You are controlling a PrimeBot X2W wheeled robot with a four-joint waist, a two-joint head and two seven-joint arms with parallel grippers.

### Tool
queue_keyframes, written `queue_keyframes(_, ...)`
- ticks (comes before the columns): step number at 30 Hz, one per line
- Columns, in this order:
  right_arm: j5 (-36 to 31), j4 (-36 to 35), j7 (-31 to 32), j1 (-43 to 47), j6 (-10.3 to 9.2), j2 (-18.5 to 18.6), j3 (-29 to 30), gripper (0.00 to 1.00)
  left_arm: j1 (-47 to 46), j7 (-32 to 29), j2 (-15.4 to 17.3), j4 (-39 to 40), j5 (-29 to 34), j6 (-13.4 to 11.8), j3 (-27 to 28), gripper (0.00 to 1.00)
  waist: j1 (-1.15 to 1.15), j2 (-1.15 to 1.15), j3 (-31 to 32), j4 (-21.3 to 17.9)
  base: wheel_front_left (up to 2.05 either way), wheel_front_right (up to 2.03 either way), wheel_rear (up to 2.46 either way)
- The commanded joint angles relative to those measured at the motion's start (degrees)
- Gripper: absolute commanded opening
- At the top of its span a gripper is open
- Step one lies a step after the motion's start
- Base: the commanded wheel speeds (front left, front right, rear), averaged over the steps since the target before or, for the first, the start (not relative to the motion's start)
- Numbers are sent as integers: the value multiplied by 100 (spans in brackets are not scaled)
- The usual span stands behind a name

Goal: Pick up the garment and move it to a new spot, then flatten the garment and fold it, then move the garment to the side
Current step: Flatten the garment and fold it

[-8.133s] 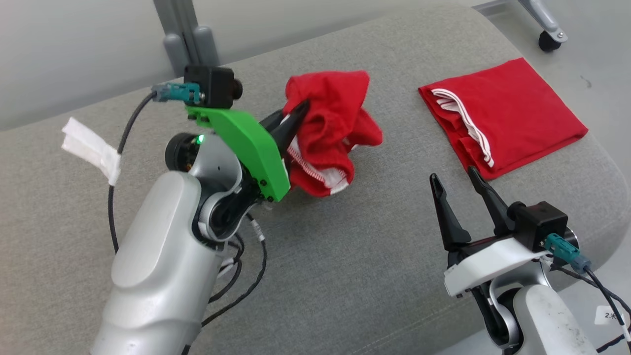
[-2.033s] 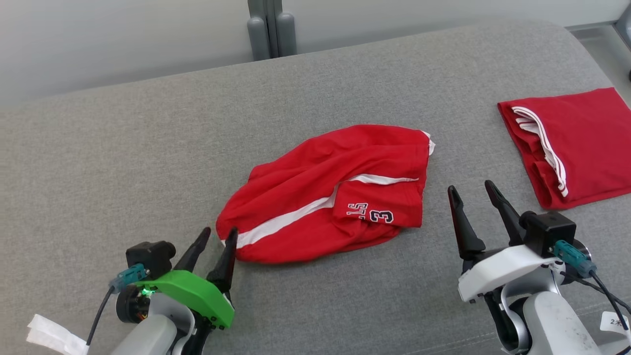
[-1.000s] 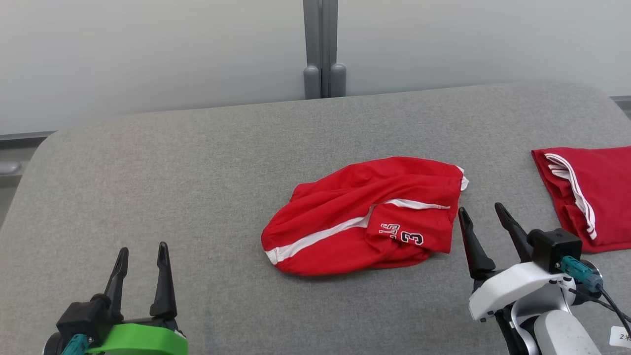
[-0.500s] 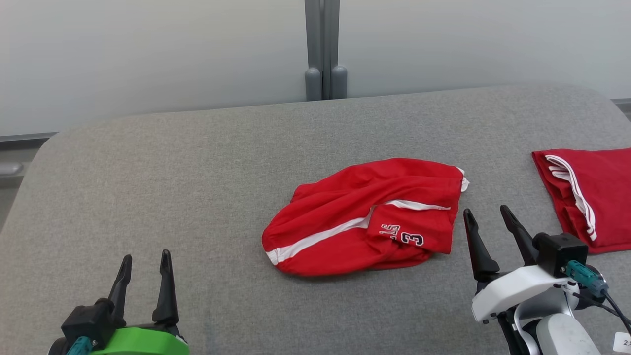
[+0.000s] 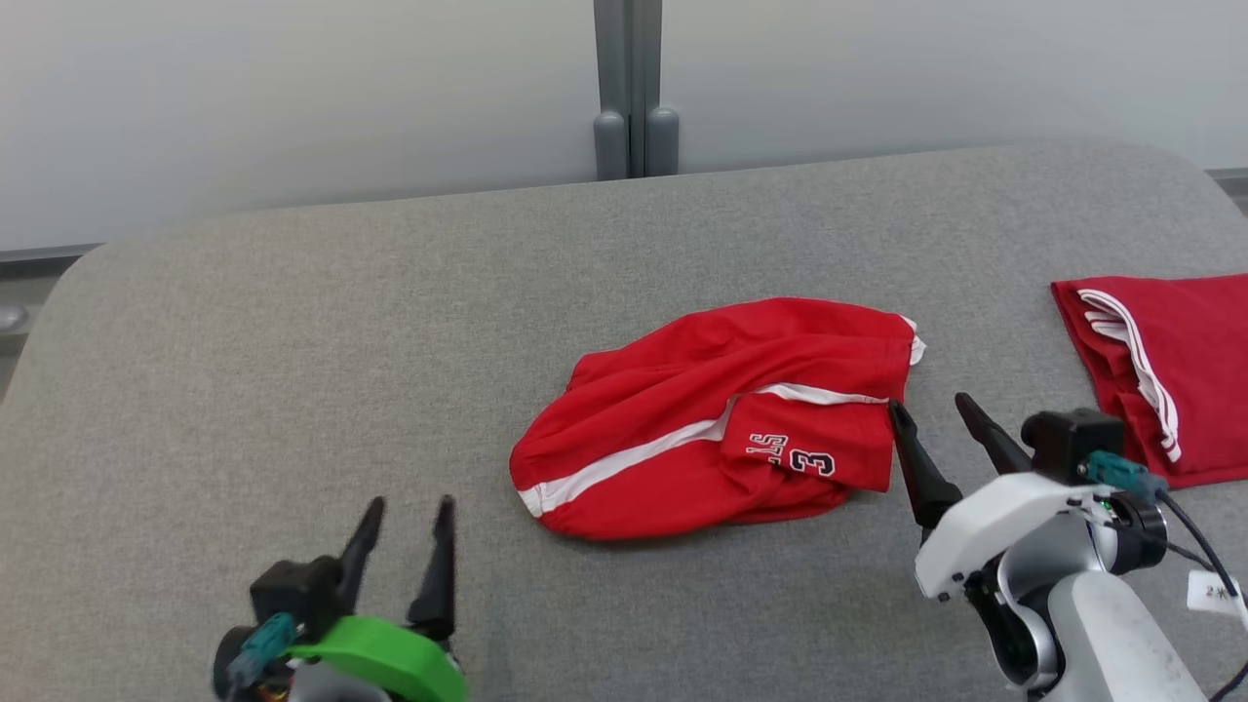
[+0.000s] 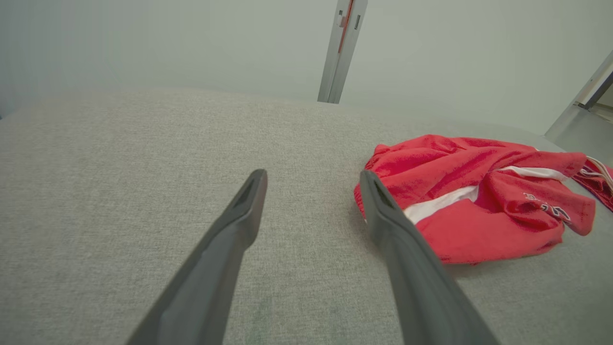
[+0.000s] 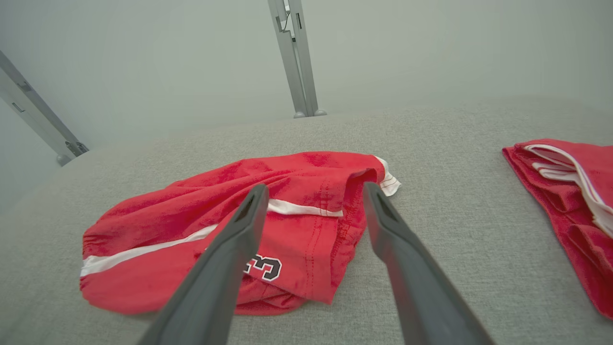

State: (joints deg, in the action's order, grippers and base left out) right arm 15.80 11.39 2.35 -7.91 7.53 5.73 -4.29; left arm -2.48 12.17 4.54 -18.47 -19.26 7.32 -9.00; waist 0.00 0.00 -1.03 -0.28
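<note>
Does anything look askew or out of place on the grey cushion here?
The red shorts lie rumpled in the middle of the grey cushion, a flap folded over so the white stripe breaks. The folded red garment on the right lies neat.

Left pincer (image 5: 410, 502): dark fingers (image 5: 436, 565), green mount (image 5: 382, 659), perhaps teal plug (image 5: 259, 639); right pincer (image 5: 926, 401): white shell (image 5: 985, 515), black cable (image 5: 1195, 542).

Garment (image 5: 717, 419) on cushion (image 5: 292, 341), folded pile (image 5: 1185, 370) right
</note>
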Motion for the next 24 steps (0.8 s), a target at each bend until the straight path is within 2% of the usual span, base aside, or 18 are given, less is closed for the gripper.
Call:
queue_keyframes(1,88,144,200,-183,-9,49,-24,100,-218,-127,42,-119,-132,14,-266,100,0,0,-97,-4,0,0,0)
queue_keyframes(6,233,748,628,-763,-8,72,-8,100,-764,-561,85,-681,-651,13,-1183,100,0,0,-308,19,0,0,0)
queue_keyframes(9,260,1146,707,-1063,-8,65,-61,100,-1061,-671,57,-1082,-912,14,-1460,100,0,0,-402,4,0,0,0)
queue_keyframes(24,435,2462,475,-1979,-8,-70,-443,100,-2032,-556,-94,-2331,-1754,16,-2095,100,0,0,-674,-59,0,0,0)
